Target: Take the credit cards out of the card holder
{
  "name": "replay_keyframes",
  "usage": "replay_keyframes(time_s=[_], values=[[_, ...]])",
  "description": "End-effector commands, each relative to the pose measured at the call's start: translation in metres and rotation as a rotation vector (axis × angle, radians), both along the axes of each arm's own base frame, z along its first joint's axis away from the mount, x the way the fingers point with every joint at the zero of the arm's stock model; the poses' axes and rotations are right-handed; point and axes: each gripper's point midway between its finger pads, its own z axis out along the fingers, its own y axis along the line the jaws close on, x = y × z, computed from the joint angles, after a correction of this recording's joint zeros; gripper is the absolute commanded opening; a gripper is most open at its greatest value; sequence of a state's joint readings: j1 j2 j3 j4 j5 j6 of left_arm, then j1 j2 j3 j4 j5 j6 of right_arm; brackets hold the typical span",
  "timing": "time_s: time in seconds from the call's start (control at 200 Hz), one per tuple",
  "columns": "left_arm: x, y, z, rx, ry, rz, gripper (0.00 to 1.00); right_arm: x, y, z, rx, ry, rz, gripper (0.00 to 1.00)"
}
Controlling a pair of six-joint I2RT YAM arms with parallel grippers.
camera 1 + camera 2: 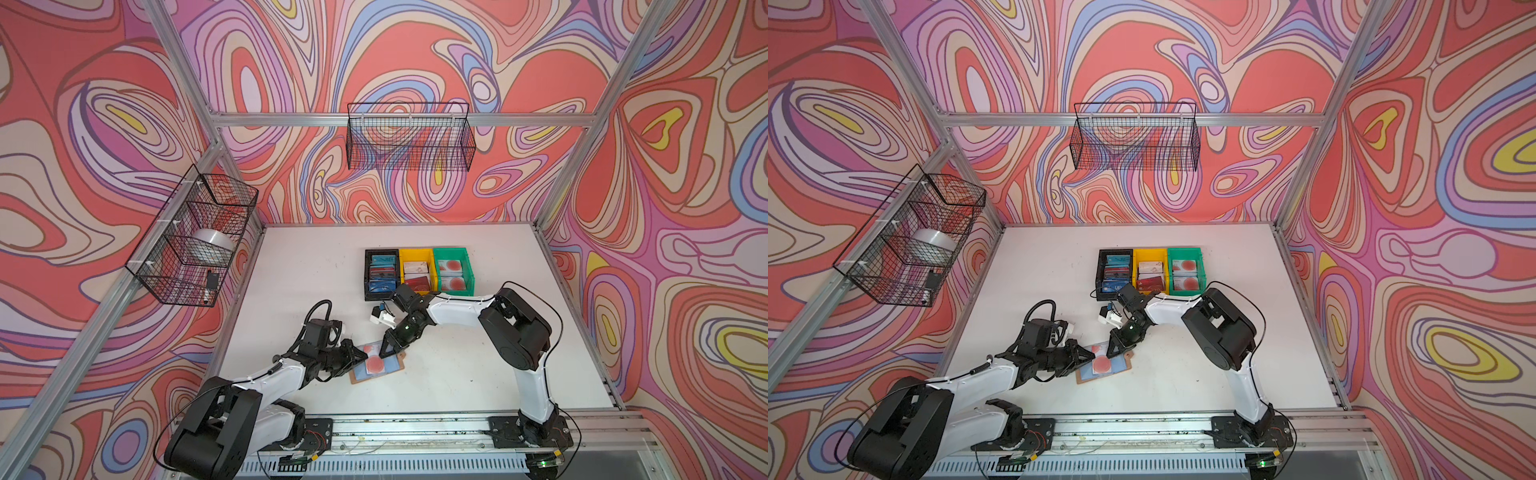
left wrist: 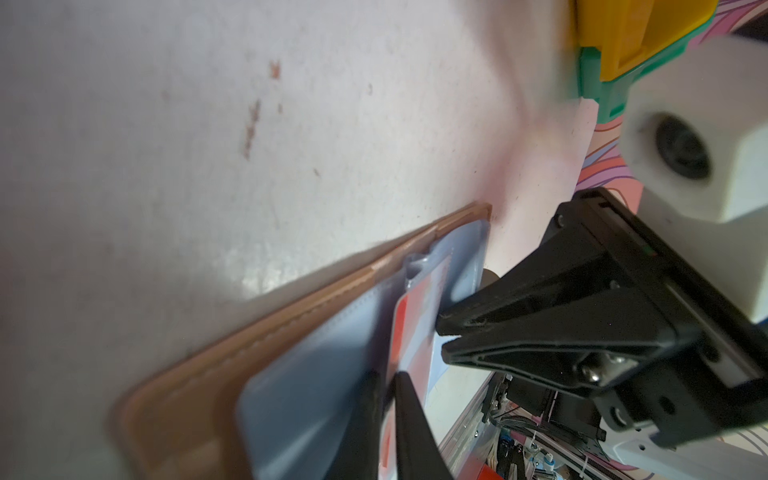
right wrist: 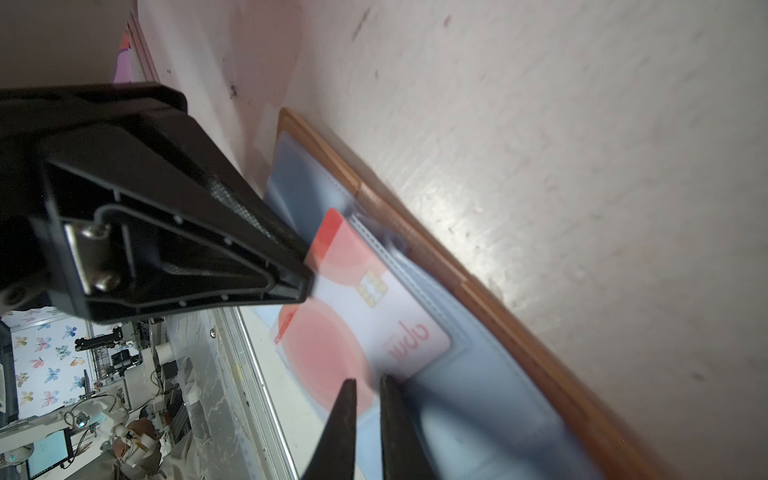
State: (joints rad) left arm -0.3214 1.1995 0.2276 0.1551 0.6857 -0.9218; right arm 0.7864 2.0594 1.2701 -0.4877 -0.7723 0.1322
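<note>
The card holder (image 1: 355, 377) (image 1: 1082, 377) lies open on the table between both arms, tan cover down and bluish sleeve pages up. A white credit card with a red disc (image 1: 376, 365) (image 1: 1101, 364) sits partly in a sleeve. My left gripper (image 1: 365, 355) (image 2: 386, 378) is shut on that card's (image 2: 411, 324) edge. My right gripper (image 1: 382, 354) (image 3: 368, 380) is shut on the same card. In the wrist views the tan cover (image 2: 187, 395) (image 3: 498, 307) runs along the table. The blue and dark red cards do not show in the holder.
Behind the holder stand a black bin (image 1: 366, 274), a yellow bin (image 1: 415, 250) and a green bin (image 1: 451, 250), each with several cards inside. Wire baskets hang on the back wall (image 1: 409, 137) and the left wall (image 1: 195, 237).
</note>
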Motion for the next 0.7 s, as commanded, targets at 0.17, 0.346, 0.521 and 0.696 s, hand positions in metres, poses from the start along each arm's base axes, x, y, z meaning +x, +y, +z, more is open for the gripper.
replay_keyframes(time_s=[0.17,0.346,0.521,0.696], values=[[-0.007,0.000,-0.006,-0.005,0.023,0.001,0.00,-0.007,-0.008,-0.026,-0.078,0.025,0.005,0.15],[-0.010,0.002,-0.005,0.004,0.023,0.005,0.00,-0.008,-0.008,-0.027,-0.077,0.030,0.004,0.15],[-0.012,0.008,0.000,0.036,0.023,0.021,0.00,-0.008,-0.009,-0.028,-0.082,0.038,0.001,0.15],[-0.016,0.017,0.005,0.100,0.034,0.033,0.00,-0.009,-0.009,-0.030,-0.090,0.047,-0.001,0.15]])
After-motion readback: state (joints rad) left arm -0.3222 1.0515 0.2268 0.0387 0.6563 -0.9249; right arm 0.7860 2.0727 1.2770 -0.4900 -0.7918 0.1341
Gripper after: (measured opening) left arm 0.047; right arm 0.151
